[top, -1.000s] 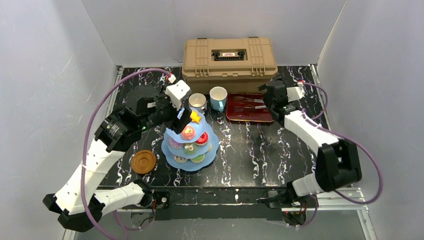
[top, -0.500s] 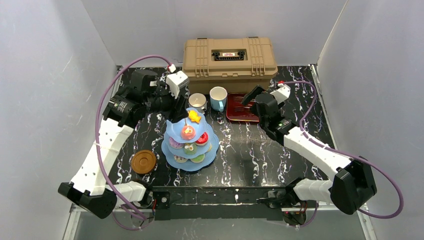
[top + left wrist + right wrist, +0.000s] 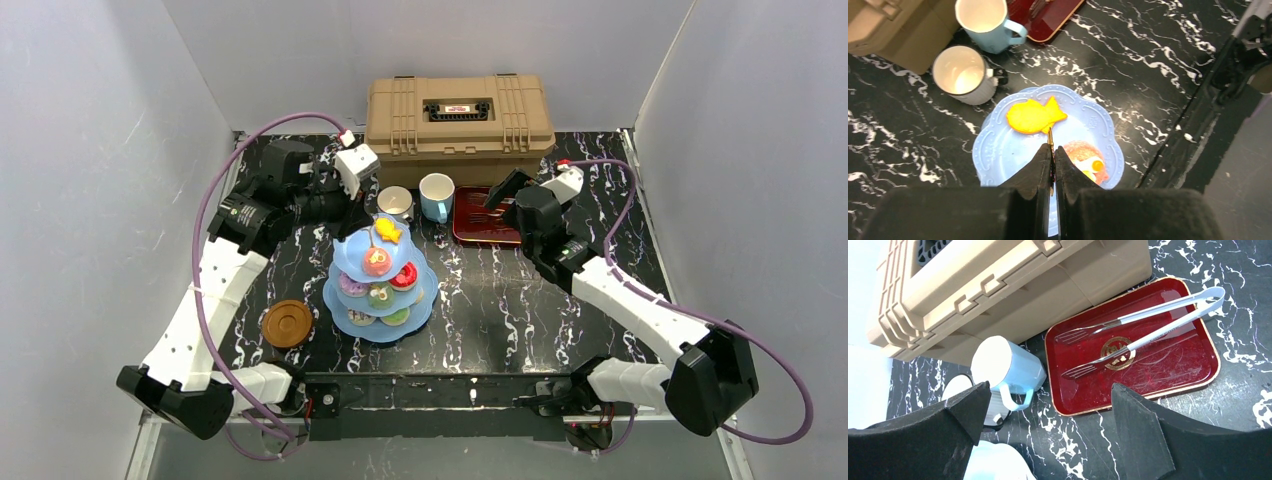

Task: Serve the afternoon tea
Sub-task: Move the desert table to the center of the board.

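The light-blue three-tier cake stand stands at the table's middle with small donuts and cakes on every tier. A yellow fish-shaped cake and a pink donut lie on its top tier. My left gripper is shut on the thin gold rod that rises from the stand's centre. The white mug and the light-blue mug stand just behind the stand. A brown saucer lies at the front left. My right gripper hangs open and empty over the table next to the light-blue mug.
A tan toolbox fills the back centre. The dark-red tray with metal tongs lies right of the mugs, under my right wrist. Grey walls close in the left, right and back sides.
My left gripper has closed from open onto the stand's gold rod. The right arm swung left and higher over the tray, its jaws still wide.
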{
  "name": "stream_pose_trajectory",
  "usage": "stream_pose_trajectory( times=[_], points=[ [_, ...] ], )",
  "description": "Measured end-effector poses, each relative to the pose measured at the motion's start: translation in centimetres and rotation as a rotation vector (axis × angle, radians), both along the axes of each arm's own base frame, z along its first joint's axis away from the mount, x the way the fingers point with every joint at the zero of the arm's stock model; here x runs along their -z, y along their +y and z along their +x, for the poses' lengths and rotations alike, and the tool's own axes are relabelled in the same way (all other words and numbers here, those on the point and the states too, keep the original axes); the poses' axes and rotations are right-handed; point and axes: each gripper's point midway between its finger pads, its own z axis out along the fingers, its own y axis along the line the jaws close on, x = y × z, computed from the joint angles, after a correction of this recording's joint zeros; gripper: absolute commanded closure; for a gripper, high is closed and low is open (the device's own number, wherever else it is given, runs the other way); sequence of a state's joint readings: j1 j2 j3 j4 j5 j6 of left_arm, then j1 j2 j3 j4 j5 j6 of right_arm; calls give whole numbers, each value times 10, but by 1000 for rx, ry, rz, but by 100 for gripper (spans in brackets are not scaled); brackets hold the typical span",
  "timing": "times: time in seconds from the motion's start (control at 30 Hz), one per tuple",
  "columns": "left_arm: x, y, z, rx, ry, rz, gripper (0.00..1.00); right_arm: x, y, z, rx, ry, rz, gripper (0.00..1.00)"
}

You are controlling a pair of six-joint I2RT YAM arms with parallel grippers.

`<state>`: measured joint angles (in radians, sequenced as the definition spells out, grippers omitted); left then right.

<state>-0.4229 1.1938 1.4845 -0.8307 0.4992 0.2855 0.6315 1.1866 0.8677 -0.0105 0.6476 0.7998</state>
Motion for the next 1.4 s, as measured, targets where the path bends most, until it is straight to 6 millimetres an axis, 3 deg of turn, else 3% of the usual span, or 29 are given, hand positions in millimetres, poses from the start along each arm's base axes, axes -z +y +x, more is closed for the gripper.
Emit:
stream_pose_trajectory(
  times=[0.37, 0.8, 1.17, 1.4],
  points=[
    [-3, 23, 23, -74, -72, 68, 100, -6, 1, 0, -15, -17, -6, 2],
    [-35, 58, 55, -156, -210, 119, 100, -6, 2, -1, -27, -16, -12, 2],
    [-28, 108, 107, -271, -190, 155, 100, -7, 2, -1, -29, -20, -13, 2],
    [-26, 121, 128, -295, -201, 159, 100, -12, 1, -3, -29, -30, -5, 1]
  ],
)
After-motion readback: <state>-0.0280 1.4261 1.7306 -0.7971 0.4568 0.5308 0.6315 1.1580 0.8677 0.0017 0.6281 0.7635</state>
